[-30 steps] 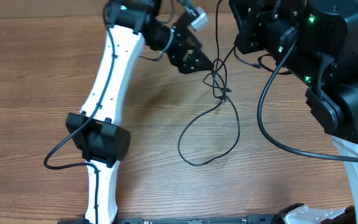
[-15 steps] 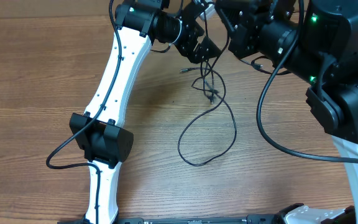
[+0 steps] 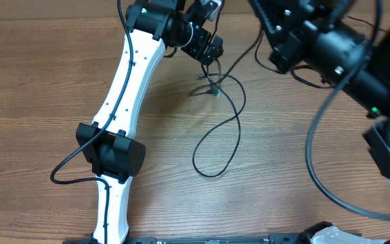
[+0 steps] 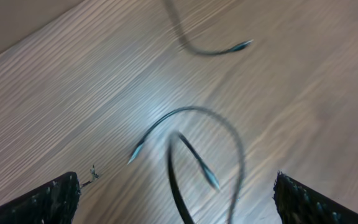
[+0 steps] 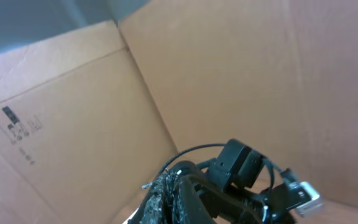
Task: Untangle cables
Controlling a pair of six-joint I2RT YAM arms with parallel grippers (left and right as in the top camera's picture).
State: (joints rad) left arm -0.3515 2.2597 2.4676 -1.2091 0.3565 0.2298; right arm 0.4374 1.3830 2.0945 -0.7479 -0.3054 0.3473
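Note:
Thin black cables (image 3: 230,115) lie on the wooden table (image 3: 39,88) as a loose loop, with a knot of plug ends (image 3: 212,88) under my left gripper. My left gripper (image 3: 210,54) hovers over that knot, open and empty. In the left wrist view its fingers (image 4: 176,208) stand wide apart above several silver-tipped cable ends (image 4: 207,174). One strand (image 3: 239,59) rises towards my raised right gripper (image 3: 264,32). In the right wrist view its fingers (image 5: 171,190) are pressed together with a small silver tip sticking out beside them.
The white left arm (image 3: 124,88) runs down the left half of the table. The bulky black right arm (image 3: 357,68) fills the upper right with its thick wiring. Cardboard walls (image 5: 241,68) stand behind the table. The left wrist (image 5: 241,165) shows in the right wrist view.
My left gripper moved back and left, away from the right one. The right arm lifted and swung right. The cable knot and loop were dragged left and up, and the loop narrowed.

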